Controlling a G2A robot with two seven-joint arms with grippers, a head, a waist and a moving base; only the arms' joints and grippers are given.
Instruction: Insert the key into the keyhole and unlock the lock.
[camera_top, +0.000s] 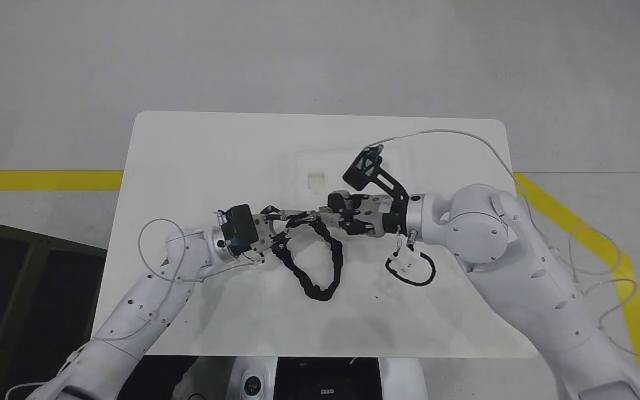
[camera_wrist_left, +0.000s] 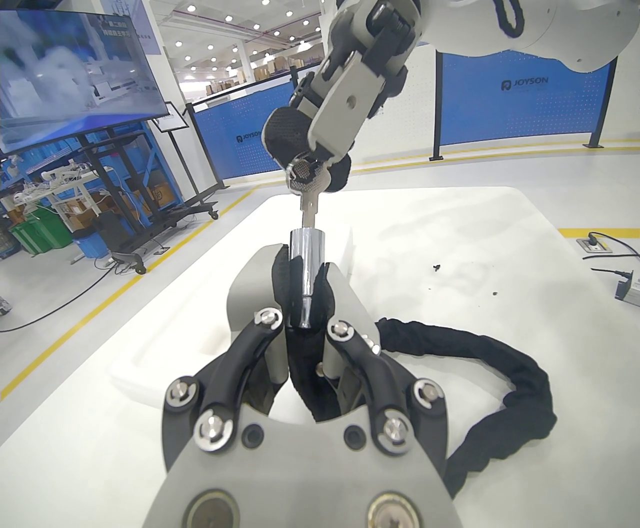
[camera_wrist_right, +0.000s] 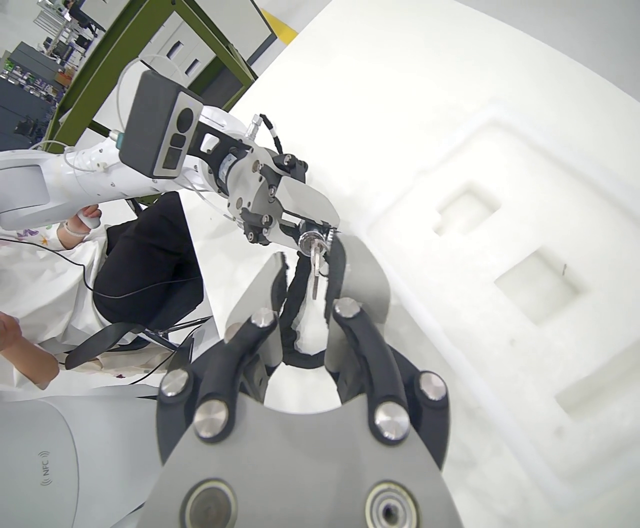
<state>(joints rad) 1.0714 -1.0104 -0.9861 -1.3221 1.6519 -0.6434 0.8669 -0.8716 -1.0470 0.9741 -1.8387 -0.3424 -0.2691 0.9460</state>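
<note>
Misalignment is the main risk I see from where I stand. A small silver metal key (camera_wrist_left: 306, 189) meets the end face of a shiny chrome cylinder lock (camera_wrist_left: 307, 250), and a good length of its blade shows outside the keyhole. If the key is pushed or twisted while tilted off the cylinder's axis, I judge it could jam, bend, or swivel between the pads around its head. A turn made before the blade is fully seated would likely spin the key in the grip instead of freeing the lock. The smooth round cylinder could also rotate or slide in its clamp under the twist. The trailing black fabric-sleeved chain (camera_top: 318, 268) adds a pull to one side.

The right gripper (camera_wrist_left: 311, 167) is slightly open around the key's round head, not pinching it between its black pads. The left gripper (camera_wrist_left: 301, 280) is clenched around the chrome cylinder, with the keyhole end pointing out toward the key. Both are raised above the middle of the white table (camera_top: 180, 150), well apart from every edge, and the two grippers face each other tip to tip. The chain droops in a loop from the lock toward the edge nearest the robot and appears to rest on the tabletop. The key looks thin and flat, with a patterned head. The lock looks polished and slippery. How deep the blade sits I cannot tell.
</note>
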